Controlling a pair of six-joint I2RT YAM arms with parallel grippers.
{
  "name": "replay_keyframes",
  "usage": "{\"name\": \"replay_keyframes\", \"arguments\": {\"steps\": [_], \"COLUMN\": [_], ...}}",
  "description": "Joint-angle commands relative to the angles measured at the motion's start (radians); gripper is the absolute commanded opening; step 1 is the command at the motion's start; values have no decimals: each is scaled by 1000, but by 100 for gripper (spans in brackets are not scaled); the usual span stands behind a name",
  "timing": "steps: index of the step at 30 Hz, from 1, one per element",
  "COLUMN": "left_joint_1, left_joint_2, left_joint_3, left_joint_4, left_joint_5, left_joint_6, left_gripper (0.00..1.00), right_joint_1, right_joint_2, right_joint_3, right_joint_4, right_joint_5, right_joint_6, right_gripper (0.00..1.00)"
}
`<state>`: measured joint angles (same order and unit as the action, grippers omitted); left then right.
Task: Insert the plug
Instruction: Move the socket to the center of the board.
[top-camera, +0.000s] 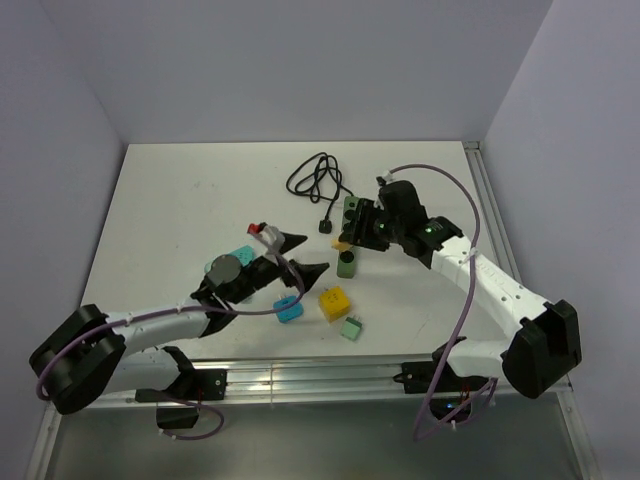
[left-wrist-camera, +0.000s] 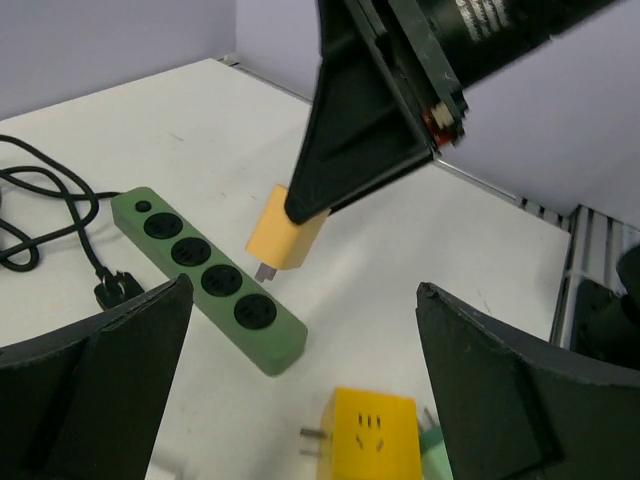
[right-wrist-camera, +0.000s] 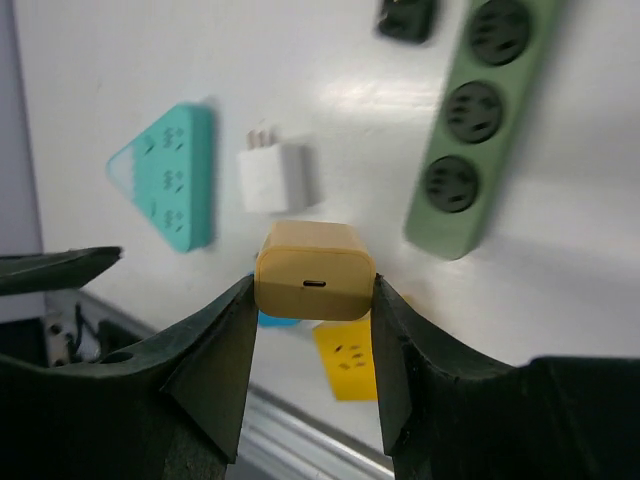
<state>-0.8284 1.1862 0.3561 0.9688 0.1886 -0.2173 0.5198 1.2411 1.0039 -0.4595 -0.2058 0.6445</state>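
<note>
White counter, matte; lavender walls are seen on three sides. A black cord is coiled at the far side. The green strip is laid flat, sockets up, long axis running away from the arm bases. The orange plug is clenched between the right fingers, held well above the strip's sockets towards the end away from the cord. Its long axis is tilted about halfway to level, prongs turned down. The plug is clear of the strip. The left fingers are spread wide, grasping nothing.
</note>
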Motion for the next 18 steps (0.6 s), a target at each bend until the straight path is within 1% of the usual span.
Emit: {"name": "replay_keyframes", "arguments": {"steps": [1,3,4,5,6,7,9,12,14,15,16,17,18], "left_joint_1": [-3,-3,-3,-3,-8,-9,-15,-15,-15,-15,-15,-15,-17], "left_joint_2": [91,145,208,240,272,329,378,461,530,561,626,660,693], "left_joint_3": [165,265,305,382,421,455,521,578,616,680,723,810,846], "left_joint_4": [-211,-307,-347,-382,-459,-487,-530,-547,-588,-628,-715,-769,-803], "left_joint_5": [-92,-116,-123,-129,-136,-146,-153,-144,-126,-109,-98,-91,-83], "left_joint_6": [-76,-115,-120,-129,-132,-132,-146,-172,-186,-189,-189,-185,-185], "left_gripper": [100,100,99,99,99,99,99,100,100,100,99,99,99], "right_joint_1": [-58,-92,-102,-118,-127,-132,-158,-190,-219,-227,-240,-247,-254], "right_joint_2": [-25,-52,-61,-69,-84,-92,-121,-164,-177,-184,-190,-199,-204], "right_joint_3": [50,48,48,50,59,62,61,42,41,41,39,35,29], "right_joint_4": [1,-2,-4,-11,-40,-48,-64,-53,-51,-54,-53,-54,-48], "right_joint_5": [155,228,252,285,363,399,443,460,462,468,474,474,473], "right_joint_6": [-16,-8,-8,0,6,9,14,15,17,17,14,9,4], "right_gripper": [20,20,20,20,20,19,19,19,19,19,19,19,19]}}
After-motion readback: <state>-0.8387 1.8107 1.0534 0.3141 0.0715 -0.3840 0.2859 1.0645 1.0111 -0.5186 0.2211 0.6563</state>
